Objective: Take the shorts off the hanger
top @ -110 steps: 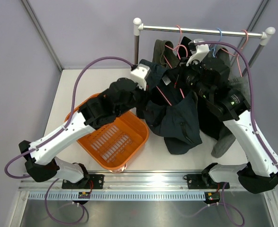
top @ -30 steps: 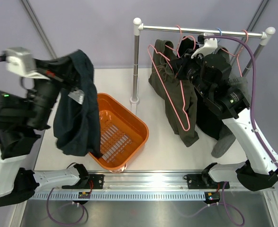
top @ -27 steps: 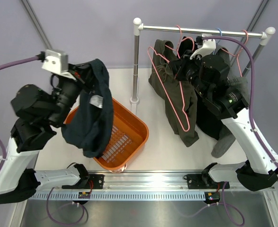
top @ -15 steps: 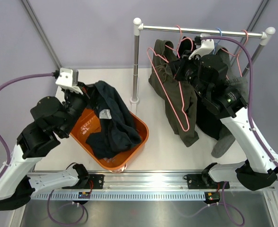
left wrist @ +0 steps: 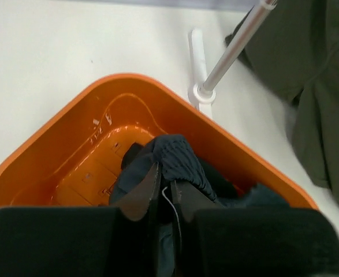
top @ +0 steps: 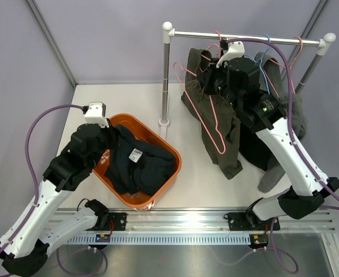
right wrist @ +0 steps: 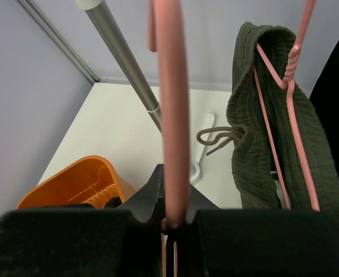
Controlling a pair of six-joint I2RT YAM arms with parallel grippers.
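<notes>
Right gripper (right wrist: 174,199) clamped on pink hanger (right wrist: 174,115), 1 o'clock. Left gripper (left wrist: 166,187) jaws near-closed amid navy shorts (top: 143,170) in orange basket (left wrist: 71,144), 8 o'clock; grip, I can't tell. Risk: left lift drags shorts out; hanger snags olive shorts (top: 230,153).

I am finding nothing here that I can read. A small white tag (top: 136,154) is showing on the navy shorts (top: 149,170) lying inside the orange basket (top: 136,119), but whatever is printed on it is coming out too small and blurred to make out. Below the basket, on the metal rail (top: 181,218), little stickers (top: 104,237) are sitting by the arm bases, and their markings are staying illegible to me as well
</notes>
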